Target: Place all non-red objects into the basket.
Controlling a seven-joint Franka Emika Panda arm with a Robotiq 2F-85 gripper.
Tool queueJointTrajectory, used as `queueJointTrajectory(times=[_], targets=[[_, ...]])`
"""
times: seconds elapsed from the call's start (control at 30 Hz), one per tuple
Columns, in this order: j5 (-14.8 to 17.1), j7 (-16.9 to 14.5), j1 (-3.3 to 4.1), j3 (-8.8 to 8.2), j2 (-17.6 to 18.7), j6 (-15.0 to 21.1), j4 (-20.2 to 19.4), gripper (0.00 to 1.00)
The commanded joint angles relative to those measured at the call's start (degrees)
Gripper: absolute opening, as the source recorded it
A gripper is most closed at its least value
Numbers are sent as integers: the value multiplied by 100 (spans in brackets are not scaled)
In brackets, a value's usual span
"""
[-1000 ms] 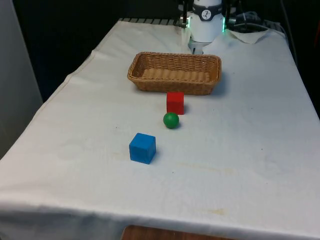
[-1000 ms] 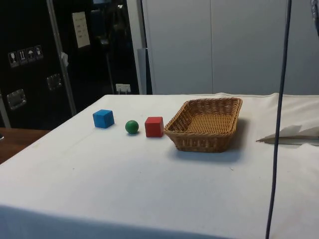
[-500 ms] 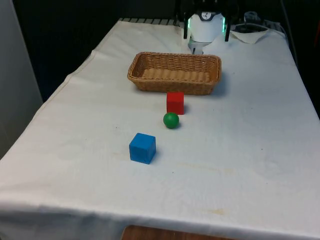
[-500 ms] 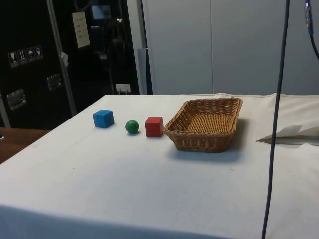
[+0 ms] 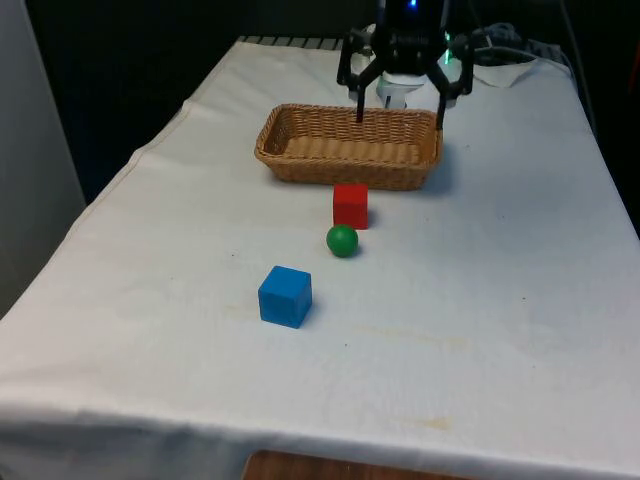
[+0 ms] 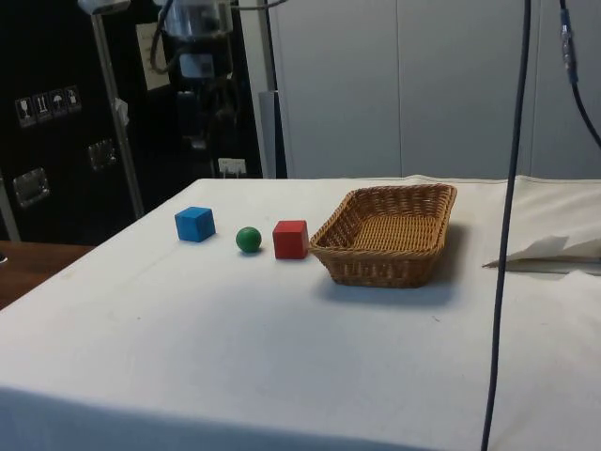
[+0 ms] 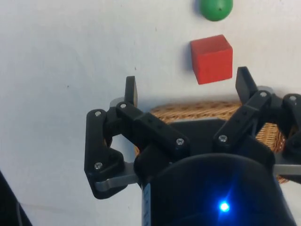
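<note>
Front view shows the black gripper (image 5: 400,108) in the upper middle of the frame, hanging above the far rim of the wicker basket (image 5: 300,165), with its two fingers spread wide apart and nothing between them. The basket stands in the upper centre of the white cloth (image 5: 500,300), and no object can be seen inside it. Just in front of the basket, near its front wall but apart from it, sits the red cube (image 5: 350,205). The green ball (image 5: 342,240) lies just below the red cube in the frame, close to it without touching. The blue cube (image 5: 285,296) rests lower and a little to the left, near the centre of the frame, apart from the ball. From the side view, the three objects form a row at middle left: blue cube (image 6: 194,224), green ball (image 6: 248,239), red cube (image 6: 290,239), then the basket (image 6: 376,268) to the right. The wrist view shows the released fingers (image 7: 131,90) over the basket rim (image 7: 188,112), with the red cube (image 7: 211,59) and the green ball (image 7: 215,8) beyond on the cloth.
</note>
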Motion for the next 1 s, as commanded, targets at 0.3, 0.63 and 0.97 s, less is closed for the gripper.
queueJointTrajectory(times=[0.3, 0.63, 0.97], targets=[[246, -298, -86, -46, 361, 327, -17, 100], [733, -900, -138, -212, 705, 573, -23, 100], [1163, -1427, -195, -298, 1117, 848, 23, 100]])
